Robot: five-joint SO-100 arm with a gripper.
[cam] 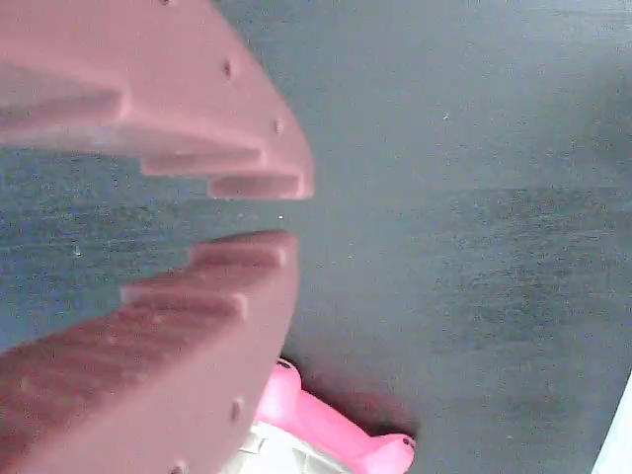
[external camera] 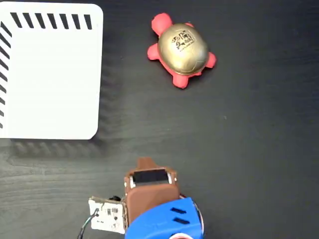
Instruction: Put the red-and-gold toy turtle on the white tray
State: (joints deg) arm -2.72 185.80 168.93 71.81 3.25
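The red-and-gold toy turtle (external camera: 181, 49) lies on the dark table at the top centre of the fixed view, with its gold shell up and its black mark showing. The white tray (external camera: 50, 79), with black diagonal slots along its top and left edges, fills the upper left. My gripper (external camera: 144, 162) sits low at the bottom centre, far from both. In the wrist view its brown fingertips (cam: 291, 212) stand almost together with only a thin gap and nothing between them. A red part of the turtle (cam: 331, 434) shows at that view's bottom edge.
The arm's brown wrist and blue body (external camera: 162, 219) fill the bottom centre of the fixed view, with a small circuit board (external camera: 107, 215) to their left. Dark wood-grain table (external camera: 259, 149) lies between the arm, the turtle and the tray.
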